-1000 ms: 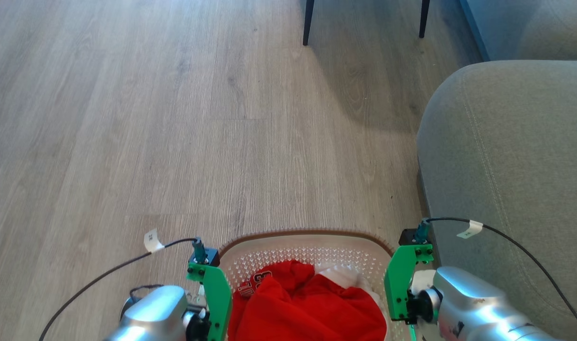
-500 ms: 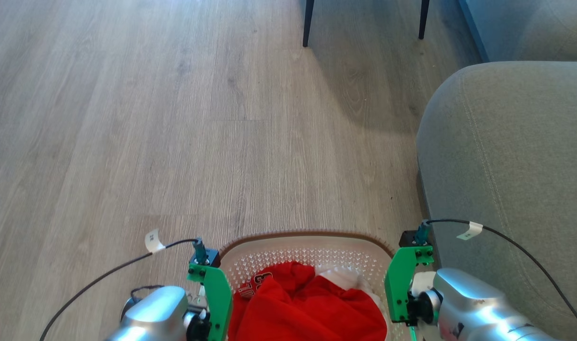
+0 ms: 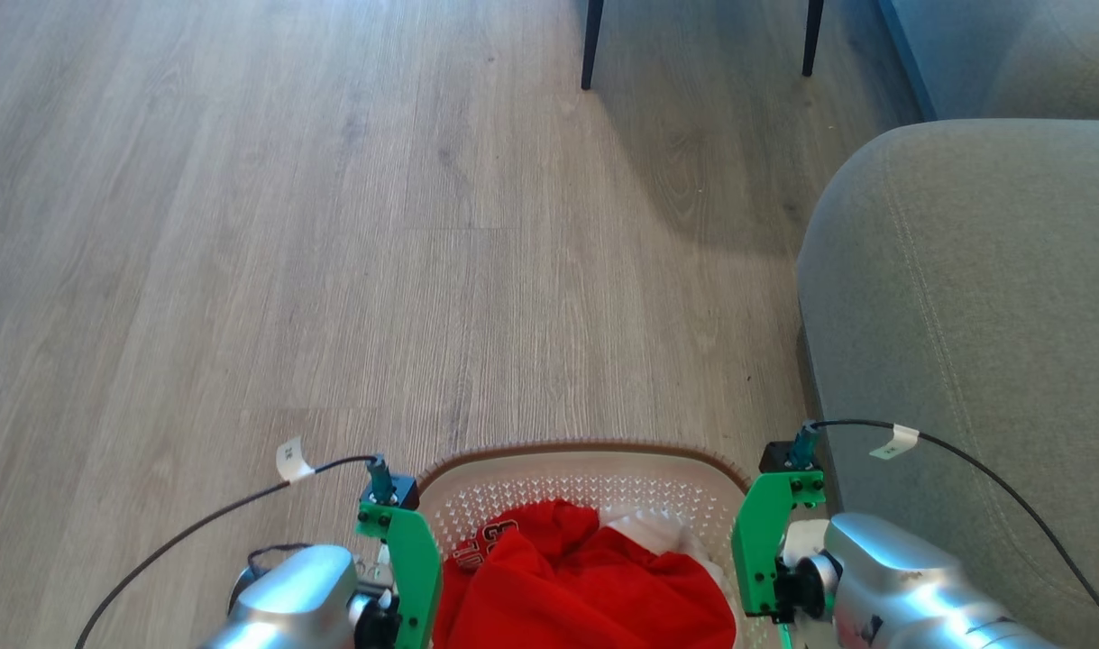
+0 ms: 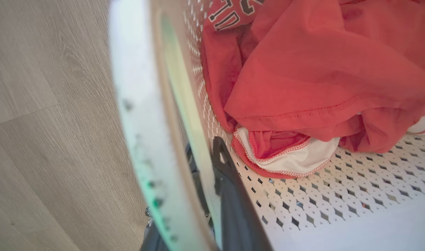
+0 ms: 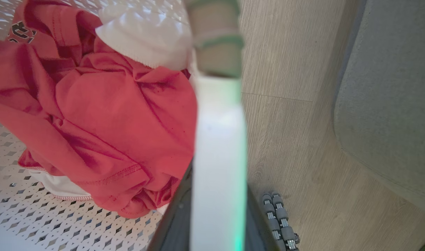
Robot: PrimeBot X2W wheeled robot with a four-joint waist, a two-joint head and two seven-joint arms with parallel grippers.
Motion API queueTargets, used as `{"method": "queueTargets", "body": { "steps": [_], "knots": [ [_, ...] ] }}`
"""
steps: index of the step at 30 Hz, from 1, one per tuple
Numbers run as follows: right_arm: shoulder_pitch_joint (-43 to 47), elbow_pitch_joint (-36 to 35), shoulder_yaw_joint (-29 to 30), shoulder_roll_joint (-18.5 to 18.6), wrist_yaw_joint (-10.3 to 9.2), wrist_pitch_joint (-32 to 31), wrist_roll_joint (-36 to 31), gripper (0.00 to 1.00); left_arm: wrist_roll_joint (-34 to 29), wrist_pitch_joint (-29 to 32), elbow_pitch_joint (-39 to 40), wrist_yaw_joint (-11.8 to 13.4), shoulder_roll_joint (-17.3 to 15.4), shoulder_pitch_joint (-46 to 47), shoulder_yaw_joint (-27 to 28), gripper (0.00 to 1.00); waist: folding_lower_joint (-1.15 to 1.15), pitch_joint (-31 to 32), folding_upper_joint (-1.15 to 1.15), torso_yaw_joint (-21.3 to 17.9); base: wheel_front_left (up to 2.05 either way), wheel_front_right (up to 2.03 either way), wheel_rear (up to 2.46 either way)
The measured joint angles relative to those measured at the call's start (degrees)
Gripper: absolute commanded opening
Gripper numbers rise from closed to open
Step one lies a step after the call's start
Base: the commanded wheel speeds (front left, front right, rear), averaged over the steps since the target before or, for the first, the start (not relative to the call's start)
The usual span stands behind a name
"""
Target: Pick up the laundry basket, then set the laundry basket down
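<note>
The basket (image 3: 585,449) hangs close in front of the robot, carried between the two arms, with red clothes (image 3: 585,586) heaped inside. The left gripper (image 4: 207,164) straddles the left rim, one finger inside the perforated wall and one outside, closed narrow on it. The right gripper (image 5: 215,212) pinches the right handle the same way. Both rims blur at this range, so how deep each bite goes is hard to judge.

A shallow pinch is the main risk. If one arm lowers faster than the other, the basket tilts, the plastic flexes, and a rim can slip out. The sofa (image 3: 964,315) sits just beside the right arm, so a rightward drift would knock the forearm or basket against it. Ahead lies wood floor (image 3: 333,270), a fair place to set down. The chair legs (image 3: 592,45) stand well apart from the basket.
</note>
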State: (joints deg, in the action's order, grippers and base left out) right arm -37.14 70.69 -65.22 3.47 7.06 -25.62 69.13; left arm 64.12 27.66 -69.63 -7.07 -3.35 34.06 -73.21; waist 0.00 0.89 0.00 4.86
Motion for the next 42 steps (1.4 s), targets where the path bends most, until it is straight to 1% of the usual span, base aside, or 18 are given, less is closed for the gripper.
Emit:
{"method": "queueTargets", "body": {
  "steps": [28, 42],
  "knots": [
    [-0.2, 0.0, -2.5, -0.1, 0.00, 0.3, 2.5, 0.00, 0.0, -0.1, -0.7, 0.0, 0.1, 0.0, 0.0, 0.00, 0.00, 0.3, 0.00, 0.1, 0.00, 0.00, 0.00],
    [-0.6, 0.3, -3.4, -0.1, 0.00, 0.3, 3.2, 0.00, 0.0, -0.4, -0.9, 0.0, 0.2, 0.1, -0.1, 0.00, 0.00, -0.8, 0.00, 0.0, 0.00, 0.00, 0.00]
  ]
}}
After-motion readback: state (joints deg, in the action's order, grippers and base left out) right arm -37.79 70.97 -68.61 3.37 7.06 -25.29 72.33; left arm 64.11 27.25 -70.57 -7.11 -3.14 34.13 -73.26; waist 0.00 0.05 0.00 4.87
